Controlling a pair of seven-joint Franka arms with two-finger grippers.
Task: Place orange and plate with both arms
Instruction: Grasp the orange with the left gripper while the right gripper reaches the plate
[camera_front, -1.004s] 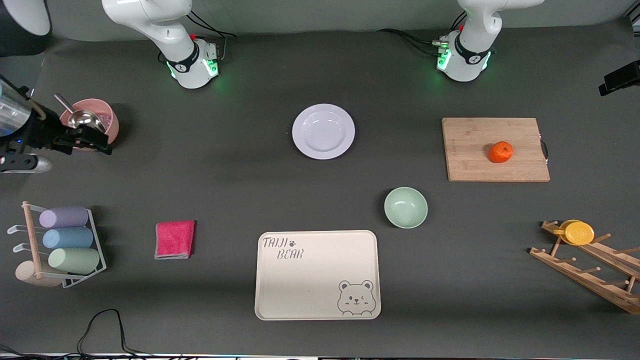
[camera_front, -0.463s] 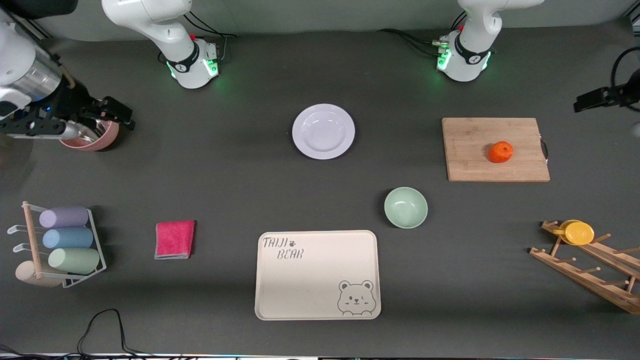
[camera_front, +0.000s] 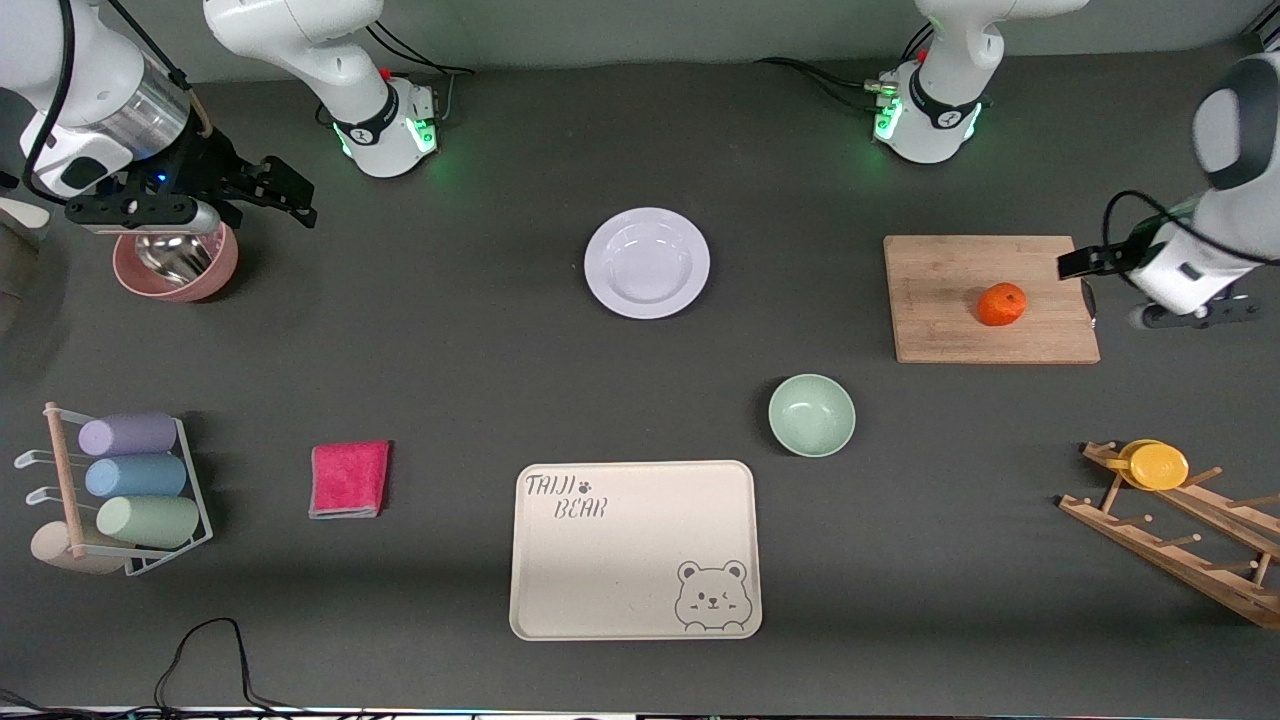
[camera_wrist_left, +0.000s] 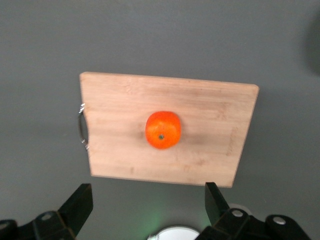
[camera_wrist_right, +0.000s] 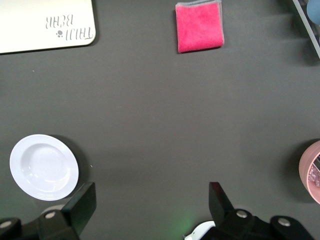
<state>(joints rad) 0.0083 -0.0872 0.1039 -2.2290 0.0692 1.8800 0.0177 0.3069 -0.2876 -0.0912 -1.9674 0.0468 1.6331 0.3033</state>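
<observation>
The orange (camera_front: 1002, 304) lies on a wooden cutting board (camera_front: 940, 300) toward the left arm's end of the table. The white plate (camera_front: 647, 262) lies on the dark table between the two bases. My left gripper (camera_front: 1082, 264) hangs open and empty over the board's handle end. In the left wrist view the orange (camera_wrist_left: 162, 130) sits mid-board (camera_wrist_left: 215, 107), ahead of the open left gripper (camera_wrist_left: 147, 202). My right gripper (camera_front: 288, 195) is open and empty, up beside the pink bowl (camera_front: 205, 275). The right wrist view shows the plate (camera_wrist_right: 44, 166) off to one side of the open right gripper (camera_wrist_right: 152, 202).
A pale green bowl (camera_front: 811, 415) stands nearer the camera than the plate. A cream bear tray (camera_front: 560, 560) and a pink cloth (camera_front: 349, 478) lie nearer still. A cup rack (camera_front: 130, 490) and a wooden rack (camera_front: 1170, 530) with a yellow disc (camera_front: 1157, 466) stand at the table's ends.
Both arms have swung in from the table's ends. The right gripper moved past the pink bowl toward the middle. The left gripper came in to the cutting board's handle end.
</observation>
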